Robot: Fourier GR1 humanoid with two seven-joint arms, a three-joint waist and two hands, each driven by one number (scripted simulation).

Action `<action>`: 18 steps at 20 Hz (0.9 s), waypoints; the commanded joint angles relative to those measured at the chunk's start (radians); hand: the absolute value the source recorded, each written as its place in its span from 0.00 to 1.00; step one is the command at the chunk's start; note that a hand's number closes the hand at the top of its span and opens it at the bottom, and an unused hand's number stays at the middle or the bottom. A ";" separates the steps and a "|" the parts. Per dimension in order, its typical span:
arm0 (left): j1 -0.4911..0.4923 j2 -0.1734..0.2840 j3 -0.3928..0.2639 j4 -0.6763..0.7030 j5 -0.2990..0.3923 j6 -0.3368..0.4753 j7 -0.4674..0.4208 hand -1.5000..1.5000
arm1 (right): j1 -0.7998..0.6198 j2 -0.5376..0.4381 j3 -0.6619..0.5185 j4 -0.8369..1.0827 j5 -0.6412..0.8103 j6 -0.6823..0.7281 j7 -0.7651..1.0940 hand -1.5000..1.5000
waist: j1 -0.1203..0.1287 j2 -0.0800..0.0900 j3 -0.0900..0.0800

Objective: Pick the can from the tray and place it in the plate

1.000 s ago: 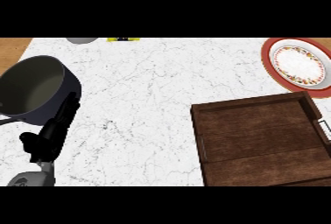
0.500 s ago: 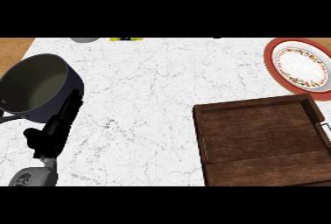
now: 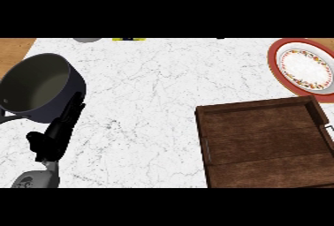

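A dark brown wooden tray [image 3: 215, 145] lies at the lower right of the white marble counter; nothing shows inside it. No can appears anywhere in view. A red-rimmed plate [image 3: 279, 66] with a patterned white centre sits at the upper right, partly cut off by the edge. My left hand [image 3: 55, 132] is at the lower left, fingers straight and pointing up along the side of a dark pot, holding nothing. My right hand is out of view.
A large dark grey pot [image 3: 39, 86] with a dark olive-grey interior stands at the left, touching or just beside my left fingers. A wood-coloured strip [image 3: 13, 46] runs past the counter's far left. Small objects peek in at the top edge.
The view has shifted slightly: the tray and plate sit a little further right and lower. My left hand has stayed at about the same place along the pot.
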 commanded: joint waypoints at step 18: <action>-0.049 -0.018 0.003 0.035 -0.019 -0.007 0.008 0.50 | -0.289 0.330 0.023 0.175 0.025 -0.175 0.216 1.00 | 0.017 0.014 0.002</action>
